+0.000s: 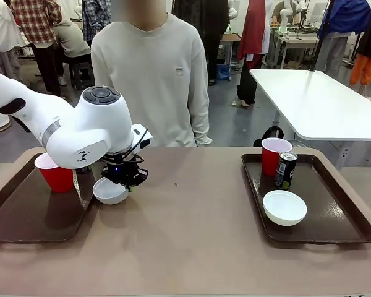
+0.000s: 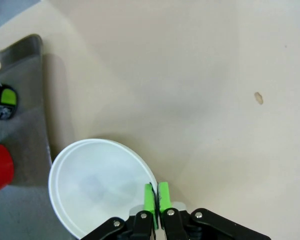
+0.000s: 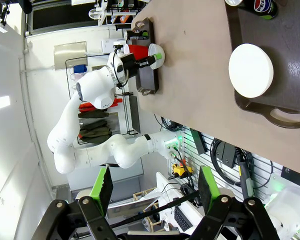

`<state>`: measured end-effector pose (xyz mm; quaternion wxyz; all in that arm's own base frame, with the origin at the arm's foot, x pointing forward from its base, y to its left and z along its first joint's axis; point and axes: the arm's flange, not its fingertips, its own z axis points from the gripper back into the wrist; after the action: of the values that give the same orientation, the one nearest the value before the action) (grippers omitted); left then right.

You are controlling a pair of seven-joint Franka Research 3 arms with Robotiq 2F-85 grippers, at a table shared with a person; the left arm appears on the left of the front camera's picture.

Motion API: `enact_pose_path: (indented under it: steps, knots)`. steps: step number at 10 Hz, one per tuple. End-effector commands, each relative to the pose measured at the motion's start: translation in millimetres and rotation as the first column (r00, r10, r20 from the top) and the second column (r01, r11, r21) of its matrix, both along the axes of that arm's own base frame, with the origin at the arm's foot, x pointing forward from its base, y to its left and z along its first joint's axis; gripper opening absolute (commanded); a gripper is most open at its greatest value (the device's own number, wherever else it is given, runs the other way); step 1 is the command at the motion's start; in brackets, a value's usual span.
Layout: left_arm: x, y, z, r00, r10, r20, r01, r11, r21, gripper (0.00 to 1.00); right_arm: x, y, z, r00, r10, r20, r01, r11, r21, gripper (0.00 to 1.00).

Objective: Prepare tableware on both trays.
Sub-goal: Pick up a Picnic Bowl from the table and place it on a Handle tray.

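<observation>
My left gripper (image 1: 127,177) is shut on the rim of a small white bowl (image 1: 109,191), which sits at the right rim of the left tray (image 1: 18,216). In the left wrist view the green pads (image 2: 149,198) pinch the bowl (image 2: 92,185) edge, and the bowl overlaps the tray (image 2: 27,105) rim. A red cup (image 1: 54,174) stands on that tray, and a dark can (image 2: 1,101) lies beyond it. The right tray (image 1: 346,213) holds a red cup (image 1: 274,154), a can (image 1: 286,170) and a white bowl (image 1: 284,207). My right gripper (image 3: 155,192) hangs open high off to the side of that tray (image 3: 290,107).
A person in a light sweater (image 1: 151,80) stands at the far side of the table. The bare brown tabletop (image 1: 191,216) stretches between the two trays. A white table (image 1: 315,102) stands behind at the right.
</observation>
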<state>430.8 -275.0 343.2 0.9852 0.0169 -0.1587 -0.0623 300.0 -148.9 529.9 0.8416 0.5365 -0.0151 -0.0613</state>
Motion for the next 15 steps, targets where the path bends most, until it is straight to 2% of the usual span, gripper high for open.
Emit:
enact_pose_path:
  steps: [1, 2, 3, 5, 8, 9, 10, 11, 15]
  knots:
    - [2, 1, 0, 1.000, -0.015, -0.004, 0.015, 1.000, -0.017, 0.00, 0, 2, 1, 1.000, -0.001, 0.005, 0.001, 1.000, 0.020, 0.90]
    - [0, 0, 0, 1.000, 0.000, 0.000, 0.000, 1.000, 0.000, 0.04, 0, 2, 1, 1.000, -0.001, 0.005, 0.001, 1.000, 0.020, 0.90]
    - [-24, -4, 18, 0.999, 0.044, 0.003, -0.044, 0.999, 0.000, 0.04, 0, 2, 1, 1.000, -0.001, 0.005, 0.001, 1.000, 0.020, 0.90]
    - [-52, 3, 51, 0.992, 0.122, -0.029, -0.121, 0.992, 0.049, 0.04, 0, 2, 1, 1.000, -0.001, 0.005, 0.001, 1.000, 0.020, 0.90]
    - [-101, 3, 75, 0.982, 0.184, -0.047, -0.177, 0.977, 0.118, 0.04, 0, 2, 1, 1.000, -0.001, 0.005, 0.001, 1.000, 0.020, 0.90]
    - [-112, 13, 79, 0.967, 0.254, -0.031, -0.250, 0.963, 0.103, 0.04, 0, 2, 1, 1.000, -0.001, 0.005, 0.001, 1.000, 0.020, 0.90]
    - [-114, 28, 81, 0.956, 0.293, -0.001, -0.292, 0.952, 0.097, 0.04, 0, 2, 1, 1.000, -0.001, 0.005, 0.001, 1.000, 0.020, 0.90]
    - [-109, 51, 83, 0.952, 0.307, -0.009, -0.305, 0.949, 0.080, 0.04, 0, 2, 1, 1.000, -0.001, 0.005, 0.001, 1.000, 0.020, 0.90]
    - [-92, 125, 84, 0.947, 0.295, -0.131, -0.290, 0.955, 0.053, 0.04, 0, 2, 1, 1.000, -0.001, 0.005, 0.001, 1.000, 0.020, 0.90]
